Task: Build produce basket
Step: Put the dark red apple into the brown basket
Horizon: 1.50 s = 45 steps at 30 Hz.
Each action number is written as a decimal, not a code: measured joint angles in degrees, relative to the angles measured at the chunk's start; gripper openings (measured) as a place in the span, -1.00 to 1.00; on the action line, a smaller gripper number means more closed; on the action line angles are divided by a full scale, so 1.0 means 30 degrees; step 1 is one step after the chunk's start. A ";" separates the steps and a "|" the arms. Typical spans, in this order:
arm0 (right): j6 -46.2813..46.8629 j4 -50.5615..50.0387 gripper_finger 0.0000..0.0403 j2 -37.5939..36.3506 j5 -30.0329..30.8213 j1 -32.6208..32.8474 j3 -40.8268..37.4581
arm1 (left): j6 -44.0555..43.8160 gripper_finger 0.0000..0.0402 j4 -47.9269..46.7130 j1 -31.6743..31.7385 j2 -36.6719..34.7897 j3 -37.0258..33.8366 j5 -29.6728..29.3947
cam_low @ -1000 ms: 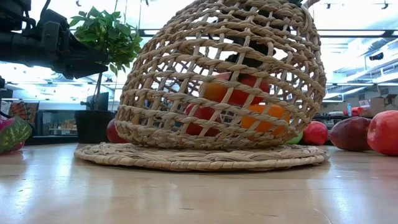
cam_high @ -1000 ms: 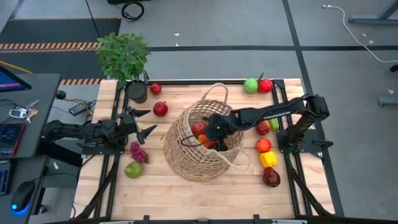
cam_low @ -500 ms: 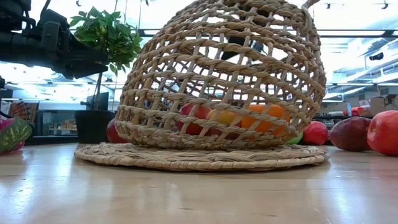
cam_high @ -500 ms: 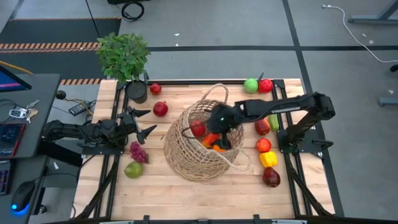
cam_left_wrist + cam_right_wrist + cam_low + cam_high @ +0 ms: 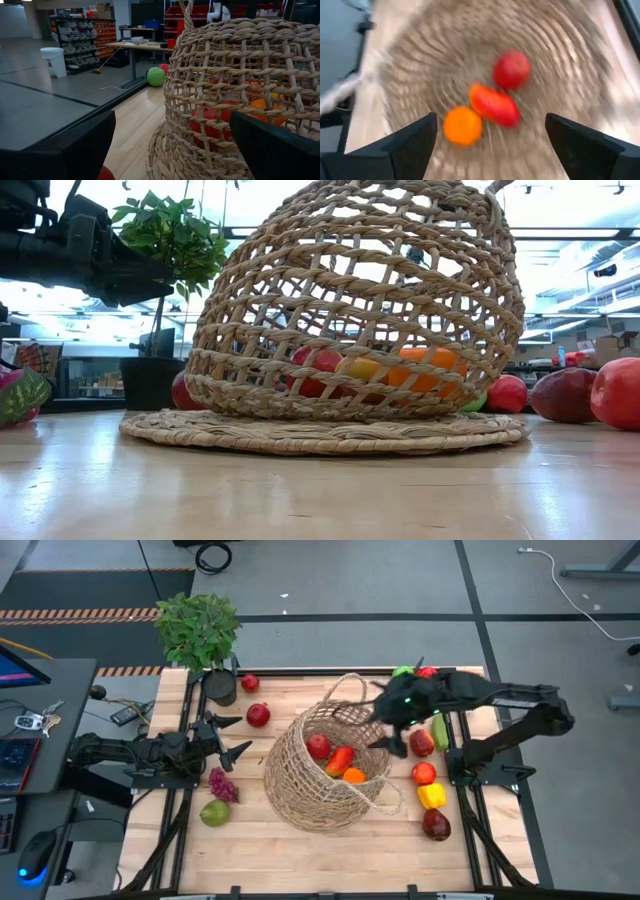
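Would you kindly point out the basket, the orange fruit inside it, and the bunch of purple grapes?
basket [image 5: 300, 802]: high view, on its woven side wall.
orange fruit [image 5: 354, 776]: high view, on the middle of its top.
purple grapes [image 5: 221, 784]: high view, on the middle of the bunch.

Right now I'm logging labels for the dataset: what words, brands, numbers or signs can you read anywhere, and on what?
No readable text in any view.
The basket, the produce inside it and the fruit left on the table: no labels or stickers show.
Storage bins on the shelves in the left wrist view: any labels are too small to read.
Monitor at the high view's left edge: nothing legible.
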 joint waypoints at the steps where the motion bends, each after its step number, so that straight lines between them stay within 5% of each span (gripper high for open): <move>1: 0.0423 -0.0860 0.86 -0.0316 0.0397 -0.0235 0.0000 | 0.0004 0.98 -0.0002 -0.0005 0.0000 0.0000 -0.0004; 8: 0.2775 -0.3175 0.86 -0.2287 0.2115 -0.1513 -0.1166 | 0.0000 0.98 0.0000 -0.0007 0.0000 0.0000 -0.0001; 23: 0.9011 -0.3412 0.86 -0.4038 0.1848 -0.4357 -0.9229 | 0.0000 0.98 -0.0004 0.0000 0.0000 0.0000 0.0000; 45: 0.8701 -0.1417 0.88 -0.4014 0.0844 -0.8987 -1.3469 | 0.0007 0.98 -0.0007 -0.0007 0.0000 0.0000 -0.0001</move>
